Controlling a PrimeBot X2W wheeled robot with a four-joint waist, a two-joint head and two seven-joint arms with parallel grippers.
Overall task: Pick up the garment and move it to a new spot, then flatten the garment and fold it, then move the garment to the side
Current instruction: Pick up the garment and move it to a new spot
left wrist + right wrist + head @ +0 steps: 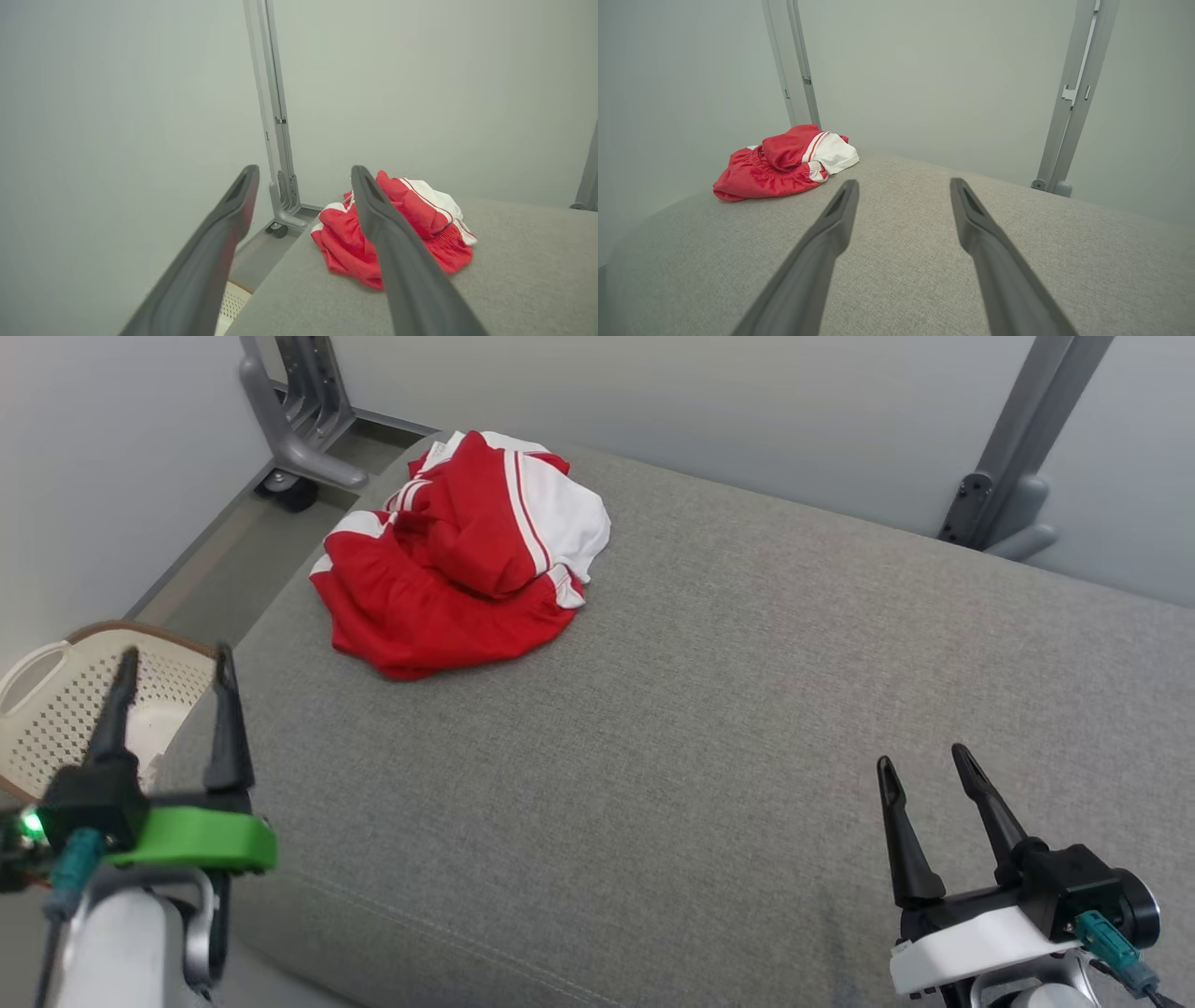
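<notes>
**Garment in a heap, both grippers empty**

The red and white garment (pixel 462 555) lies bunched up at the far left corner of the grey pad (pixel 709 709). The left gripper (pixel 175 655) and the right gripper (pixel 923 758) are well apart from it, jaws wide, holding nothing.

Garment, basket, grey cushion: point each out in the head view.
garment (pixel 448 579), head view, red crumpled middle.
basket (pixel 47 728), head view, perforated side wall.
grey cushion (pixel 700 709), head view, bare fabric mid-surface.

Grey fabric bed (pixel 747 709) w/ stitched seam along near edge; crumpled red/white garment (pixel 457 560) lies at far-left corner.
</notes>
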